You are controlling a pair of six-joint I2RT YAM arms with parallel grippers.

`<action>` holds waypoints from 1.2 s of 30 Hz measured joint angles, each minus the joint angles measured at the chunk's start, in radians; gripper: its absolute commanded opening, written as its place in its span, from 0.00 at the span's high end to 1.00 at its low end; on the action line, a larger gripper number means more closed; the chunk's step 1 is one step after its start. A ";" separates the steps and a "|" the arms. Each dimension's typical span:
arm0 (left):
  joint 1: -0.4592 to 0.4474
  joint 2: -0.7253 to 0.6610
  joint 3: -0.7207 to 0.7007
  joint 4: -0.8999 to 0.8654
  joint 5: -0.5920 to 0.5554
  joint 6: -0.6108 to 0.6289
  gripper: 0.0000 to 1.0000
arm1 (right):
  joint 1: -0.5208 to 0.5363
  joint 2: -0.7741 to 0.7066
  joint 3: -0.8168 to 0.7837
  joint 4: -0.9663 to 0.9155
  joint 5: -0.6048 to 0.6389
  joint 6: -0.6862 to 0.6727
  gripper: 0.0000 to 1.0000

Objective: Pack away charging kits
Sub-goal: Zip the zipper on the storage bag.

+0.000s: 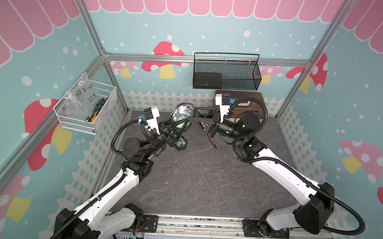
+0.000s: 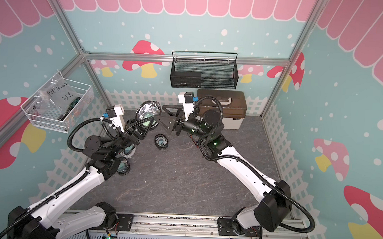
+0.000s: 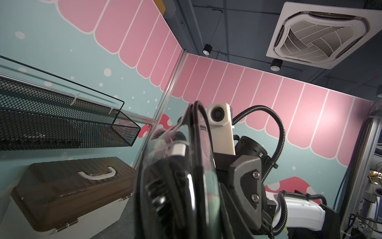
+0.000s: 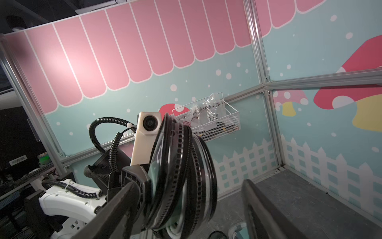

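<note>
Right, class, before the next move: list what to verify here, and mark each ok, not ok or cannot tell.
1. Left gripper shut on the round case: ok.
2. Right gripper open beside that case: ok.
3. Case zip fully closed: cannot tell.
4. Lid of the white box open: not ok, it is shut.
5. Another case waiting on the table: ok.

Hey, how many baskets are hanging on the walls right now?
2. A black mesh basket on the back wall, above the brown-lidded box; a white wire basket on the left wall. None seems hidden.
</note>
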 measured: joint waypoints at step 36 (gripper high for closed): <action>0.019 0.033 0.034 -0.023 0.068 -0.019 0.15 | -0.039 0.050 0.086 -0.074 -0.112 0.023 1.00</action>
